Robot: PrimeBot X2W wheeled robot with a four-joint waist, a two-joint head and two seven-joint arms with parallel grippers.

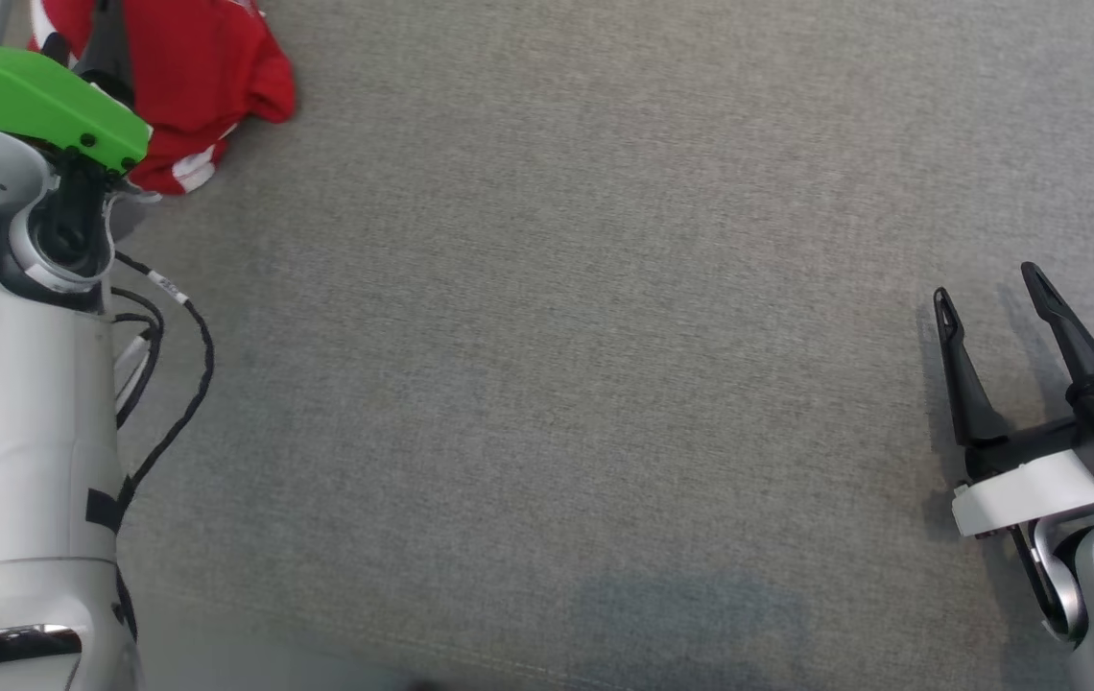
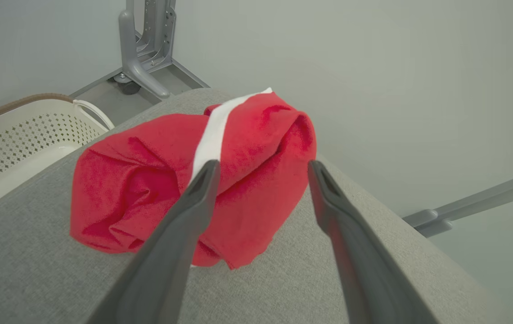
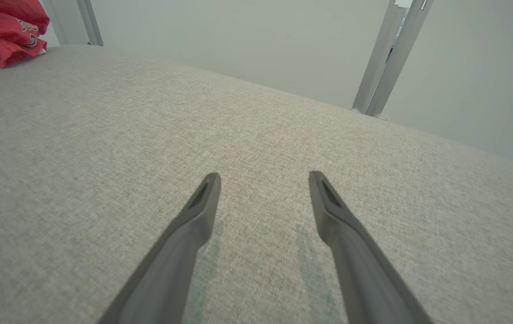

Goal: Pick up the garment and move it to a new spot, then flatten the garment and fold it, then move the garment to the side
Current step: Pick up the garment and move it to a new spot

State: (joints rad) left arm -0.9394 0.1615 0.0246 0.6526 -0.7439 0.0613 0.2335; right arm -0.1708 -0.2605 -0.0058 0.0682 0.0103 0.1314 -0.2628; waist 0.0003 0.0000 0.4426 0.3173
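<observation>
The red garment with white stripes (image 1: 221, 77) lies bunched at the far left corner of the grey padded table (image 1: 557, 336). My left arm (image 1: 19, 384), with its green cover (image 1: 38, 101), reaches over that corner and hides part of the cloth. In the left wrist view the left gripper (image 2: 263, 166) is open, its fingertips just short of the crumpled garment (image 2: 148, 180), holding nothing. My right gripper (image 1: 988, 297) stands open over bare table at the right, far from the garment (image 3: 0, 31); the right wrist view shows the right gripper (image 3: 263, 177) holding nothing.
A white perforated laundry basket (image 2: 22, 135) stands beyond the table's edge beside the garment. A grey metal stand leg (image 2: 144, 49) rises behind that corner, and another metal post (image 3: 387, 58) stands past the far edge. Black cables (image 1: 173, 384) hang off my left arm.
</observation>
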